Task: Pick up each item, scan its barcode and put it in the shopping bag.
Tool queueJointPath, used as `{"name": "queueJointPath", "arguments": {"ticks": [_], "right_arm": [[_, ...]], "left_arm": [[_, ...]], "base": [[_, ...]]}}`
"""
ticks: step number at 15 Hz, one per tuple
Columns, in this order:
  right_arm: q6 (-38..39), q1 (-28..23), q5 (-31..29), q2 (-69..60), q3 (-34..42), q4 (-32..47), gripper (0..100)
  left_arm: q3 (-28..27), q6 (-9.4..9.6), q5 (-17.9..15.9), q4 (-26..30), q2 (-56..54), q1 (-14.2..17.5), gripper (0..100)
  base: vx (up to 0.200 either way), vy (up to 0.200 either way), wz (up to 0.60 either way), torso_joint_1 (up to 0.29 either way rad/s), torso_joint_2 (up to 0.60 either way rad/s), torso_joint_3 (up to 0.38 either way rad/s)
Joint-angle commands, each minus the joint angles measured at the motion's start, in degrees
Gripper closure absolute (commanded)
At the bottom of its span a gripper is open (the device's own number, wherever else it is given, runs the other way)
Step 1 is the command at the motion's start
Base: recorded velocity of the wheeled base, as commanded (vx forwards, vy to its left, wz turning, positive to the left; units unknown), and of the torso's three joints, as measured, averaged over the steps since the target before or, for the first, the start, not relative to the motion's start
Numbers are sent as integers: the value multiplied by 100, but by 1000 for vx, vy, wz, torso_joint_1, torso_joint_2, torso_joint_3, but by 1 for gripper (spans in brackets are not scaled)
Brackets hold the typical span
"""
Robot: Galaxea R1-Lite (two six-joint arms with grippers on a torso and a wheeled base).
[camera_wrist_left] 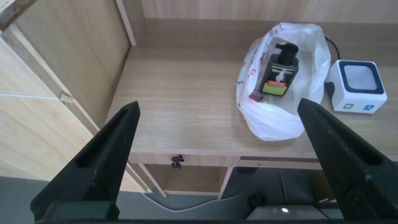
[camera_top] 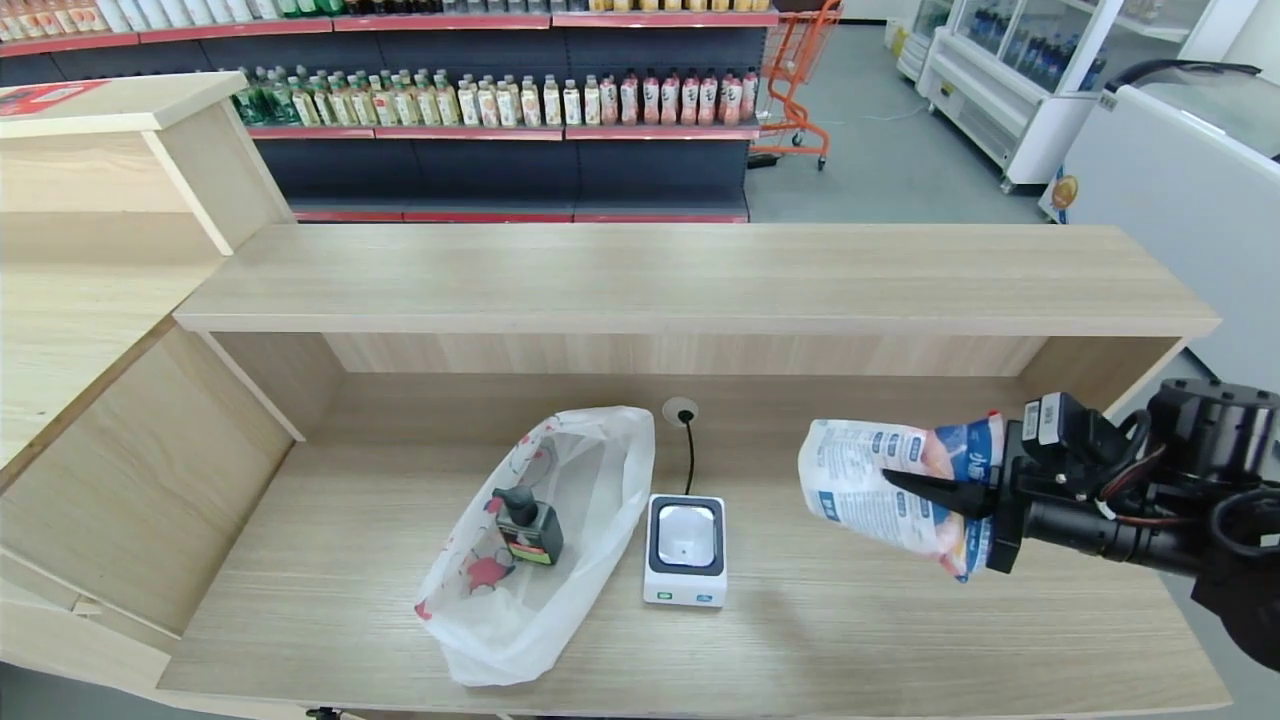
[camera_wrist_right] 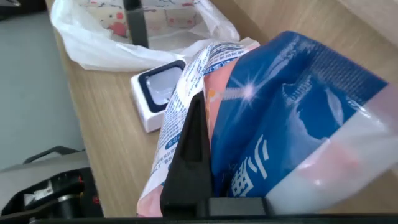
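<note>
Shop counter [camera_top: 850,620], wood. Mid-frame: bag [camera_top: 590,470] lies open with a dark bottle [camera_top: 528,525] inside; scanner [camera_top: 685,548] just beside. Right of frame: right gripper [camera_top: 940,492] clamped on pouch [camera_top: 880,480], held aloft; scan and bagging judged not yet done. Left gripper [camera_wrist_left: 219,109] spread, empty.

1. We are looking at a wooden counter [camera_top: 850,640] lying under a raised ledge [camera_top: 700,275].
2. Behind it, we are seeing store shelves [camera_top: 480,132] carrying rows of bottles [camera_top: 500,100].
3. We are noticing an orange cart [camera_top: 800,80] standing at the shelf end, with white freezers [camera_top: 1000,130] lining the right.
</note>
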Motion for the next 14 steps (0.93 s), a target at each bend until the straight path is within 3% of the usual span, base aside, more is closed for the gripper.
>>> {"name": "queueJointPath", "arguments": {"ticks": [1, 8, 14], "right_arm": [[113, 230, 46, 109, 169, -4, 100], [-115, 406, 152, 592, 380, -48, 100], [-1293, 705, 705, 1453, -261, -189, 100]], "left_arm": [[0, -1, 0, -1, -2, 1, 0], [0, -1, 0, -1, -2, 1, 0], [0, -1, 0, -1, -2, 1, 0]], "base": [[0, 0, 0, 0, 0, 0], [0, 0, 0, 0, 0, 0], [0, 0, 0, 0, 0, 0]]}}
